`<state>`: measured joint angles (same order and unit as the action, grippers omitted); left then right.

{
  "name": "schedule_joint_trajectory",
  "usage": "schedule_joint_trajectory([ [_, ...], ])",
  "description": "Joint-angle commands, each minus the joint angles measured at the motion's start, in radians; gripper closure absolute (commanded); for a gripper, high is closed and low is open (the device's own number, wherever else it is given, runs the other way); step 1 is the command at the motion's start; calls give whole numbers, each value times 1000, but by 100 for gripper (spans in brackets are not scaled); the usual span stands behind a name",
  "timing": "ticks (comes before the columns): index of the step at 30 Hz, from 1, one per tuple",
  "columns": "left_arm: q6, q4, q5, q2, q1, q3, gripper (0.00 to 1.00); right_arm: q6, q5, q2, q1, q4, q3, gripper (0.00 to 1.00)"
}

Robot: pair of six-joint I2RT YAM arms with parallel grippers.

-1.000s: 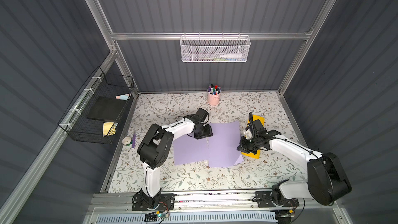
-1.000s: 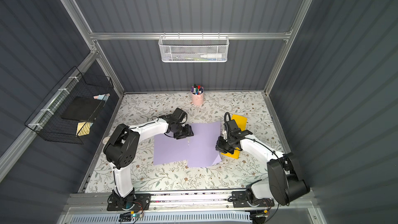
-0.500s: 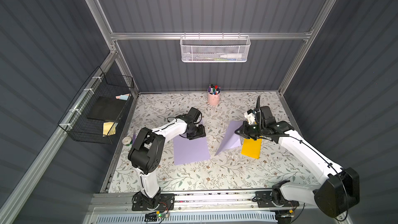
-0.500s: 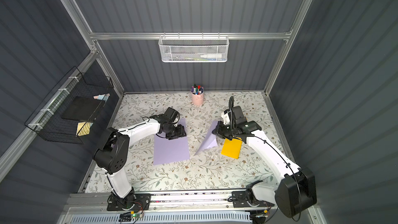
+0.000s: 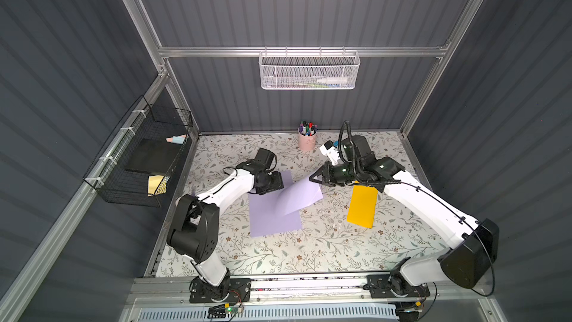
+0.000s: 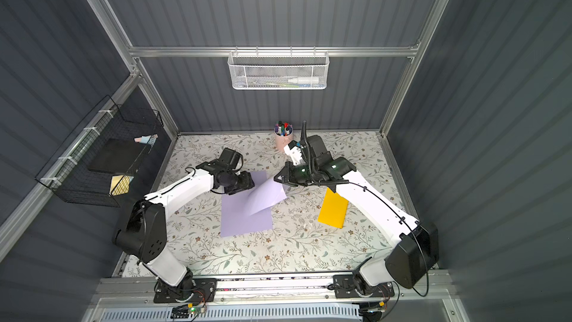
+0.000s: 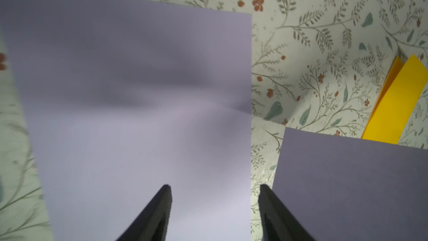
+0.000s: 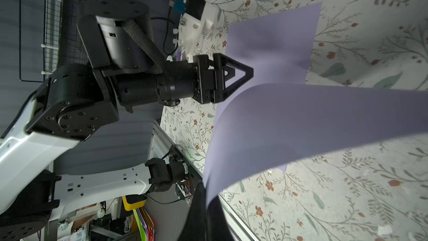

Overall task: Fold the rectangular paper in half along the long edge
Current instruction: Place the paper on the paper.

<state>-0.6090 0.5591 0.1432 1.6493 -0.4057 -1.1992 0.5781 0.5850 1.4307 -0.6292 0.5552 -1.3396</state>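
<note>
Overhead, in both top views, two lilac papers are near the middle of the surface (image 5: 309, 252), the left one flat and the right one raised and curved over toward the left. The right hand (image 5: 312, 178) is pinched shut on the raised paper's far corner, holding it above the surface. The left hand (image 5: 276, 184) sits low over the flat paper's far corner. A folded yellow paper (image 5: 361, 206) lies apart, nearer the right edge, and a pink cup of pens (image 5: 307, 142) stands at the back edge.

From the left wrist, the left hand's two fingers (image 7: 159, 212) stand about half open and grip nothing. One is over the flat lilac paper, its mate just past the paper's edge, beside the raised one.

From the right wrist, the raised lilac paper arcs up out of the right hand's closed fingers (image 8: 199, 207), and the left hand shows beyond it, tips at the flat paper's far corner.
</note>
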Motion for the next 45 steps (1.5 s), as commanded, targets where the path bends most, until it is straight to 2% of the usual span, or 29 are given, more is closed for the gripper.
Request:
schedule_joint_trajectory([
  [1, -19, 66, -69, -74, 36, 23, 37, -29, 38, -31, -6, 17, 52, 100],
  [6, -18, 73, -70, -111, 47, 29, 36, 3, -6, -92, -7, 18, 282, 100],
  [11, 10, 14, 4, -82, 47, 34, 37, 95, -31, -101, -7, -95, 535, 100],
  [14, -24, -66, 70, -64, 38, 55, 38, 153, -81, -94, -6, -202, 615, 100],
  [16, -37, -91, 100, -49, 16, 74, 38, 192, -131, -70, -7, -214, 632, 100],
  [18, -40, -67, 72, -34, -13, 81, 39, 231, -169, -55, -6, -226, 645, 100],
  [24, -63, -101, 82, -30, -49, 128, 45, 348, -302, -99, -7, -325, 742, 100],
  [27, -61, -105, 86, 2, -66, 99, 49, 341, -291, -74, -7, -332, 736, 100],
  [34, -21, -56, 63, 104, -156, 25, 75, 334, -330, -43, -9, -294, 716, 100],
  [38, -28, -75, 71, 116, -189, 74, 84, 333, -348, -33, -8, -278, 703, 100],
  [45, -26, -81, 85, 168, -206, 91, 89, 321, -355, -12, -9, -268, 677, 100],
])
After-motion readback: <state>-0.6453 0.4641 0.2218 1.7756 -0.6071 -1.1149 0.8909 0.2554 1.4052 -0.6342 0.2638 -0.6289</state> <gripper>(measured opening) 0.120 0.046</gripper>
